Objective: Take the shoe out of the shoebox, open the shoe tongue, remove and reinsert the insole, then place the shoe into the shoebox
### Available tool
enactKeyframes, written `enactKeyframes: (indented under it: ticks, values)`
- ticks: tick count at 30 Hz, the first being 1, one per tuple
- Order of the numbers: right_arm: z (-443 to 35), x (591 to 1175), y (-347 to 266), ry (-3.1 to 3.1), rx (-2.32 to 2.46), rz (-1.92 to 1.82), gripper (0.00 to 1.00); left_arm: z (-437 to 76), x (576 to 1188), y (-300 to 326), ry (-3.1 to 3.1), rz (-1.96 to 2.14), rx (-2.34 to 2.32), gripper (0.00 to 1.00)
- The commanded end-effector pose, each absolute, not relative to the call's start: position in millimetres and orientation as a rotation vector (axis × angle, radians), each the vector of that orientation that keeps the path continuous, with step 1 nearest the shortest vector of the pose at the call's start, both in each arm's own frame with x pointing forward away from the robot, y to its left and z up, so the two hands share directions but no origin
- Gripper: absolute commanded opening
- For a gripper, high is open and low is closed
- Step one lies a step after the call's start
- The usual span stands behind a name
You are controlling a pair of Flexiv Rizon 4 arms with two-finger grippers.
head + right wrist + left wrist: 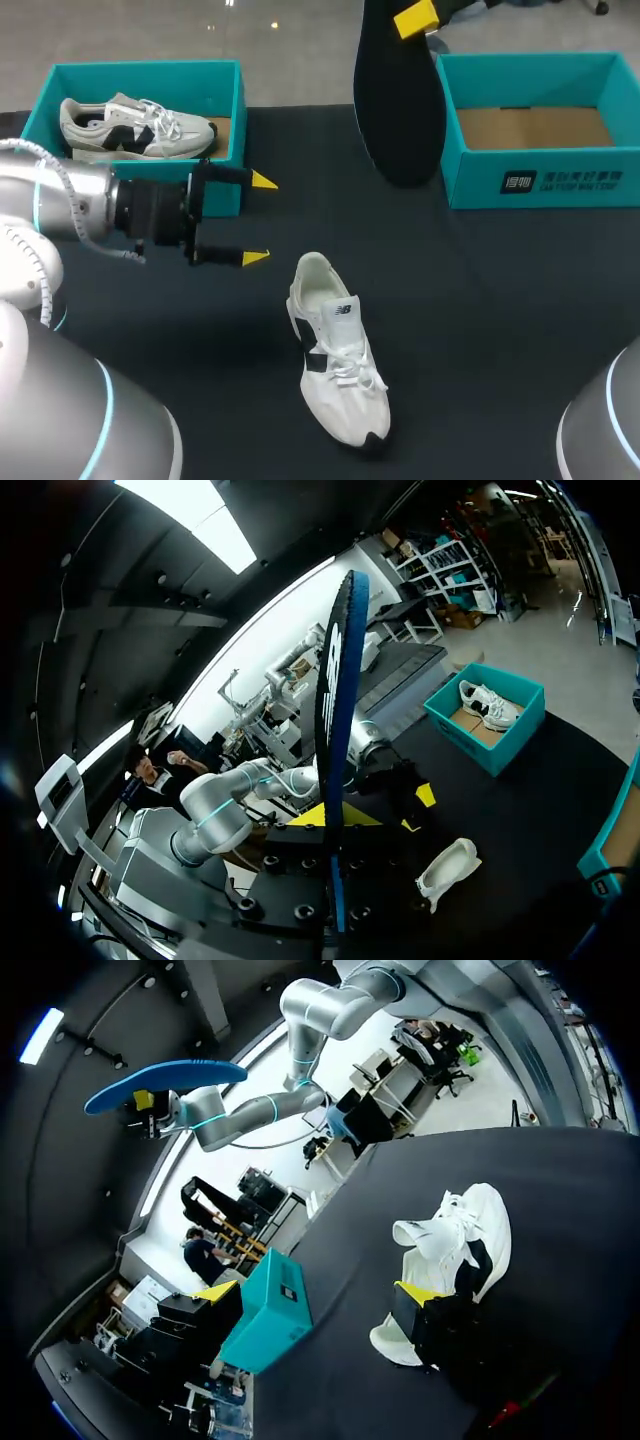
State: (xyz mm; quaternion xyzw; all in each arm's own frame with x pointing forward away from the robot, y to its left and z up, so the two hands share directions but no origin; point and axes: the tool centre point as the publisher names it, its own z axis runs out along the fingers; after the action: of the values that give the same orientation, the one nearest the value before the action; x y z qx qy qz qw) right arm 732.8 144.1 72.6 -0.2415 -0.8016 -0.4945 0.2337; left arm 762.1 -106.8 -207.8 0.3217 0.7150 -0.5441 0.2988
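A white shoe (335,360) with black patches lies on the black table, toe toward the front edge; it shows too in the left wrist view (455,1240) and right wrist view (448,868). My left gripper (260,219) hovers open just left of the shoe's heel, with nothing between its yellow tips (318,1292). High at the back, my right gripper (415,20) is shut on the dark insole (400,90), which hangs upright above the table. The insole (335,730) stands edge-on between the right gripper's (335,820) fingers. The left wrist view shows the insole's blue side (165,1085).
A teal shoebox (240,110) at the back left holds a second, grey-white shoe (135,128). Another teal shoebox (545,185) at the back right shows only its cardboard bottom. Bare black tabletop surrounds the white shoe.
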Motion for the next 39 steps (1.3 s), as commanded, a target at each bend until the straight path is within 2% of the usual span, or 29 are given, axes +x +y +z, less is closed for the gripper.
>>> enactKeyframes:
  ticks: [1, 18, 33, 39]
  values:
    - [73, 735, 145, -2.203, -0.662, -1.351, 0.0, -202, 759, -101, 1.652, -1.461, 0.594, 1.0]
    - [73, 735, 145, -2.203, -0.662, -1.351, 0.0, -157, 787, -104, 1.714, -1.441, 0.821, 1.0]
    - [73, 735, 145, -2.203, -0.662, -1.351, 0.0, -157, 787, -104, 1.714, -1.441, 0.821, 1.0]
    - [73, 735, 145, -2.203, -0.662, -1.351, 0.0, -150, 790, -128, 1.504, -1.397, 1.083, 1.0]
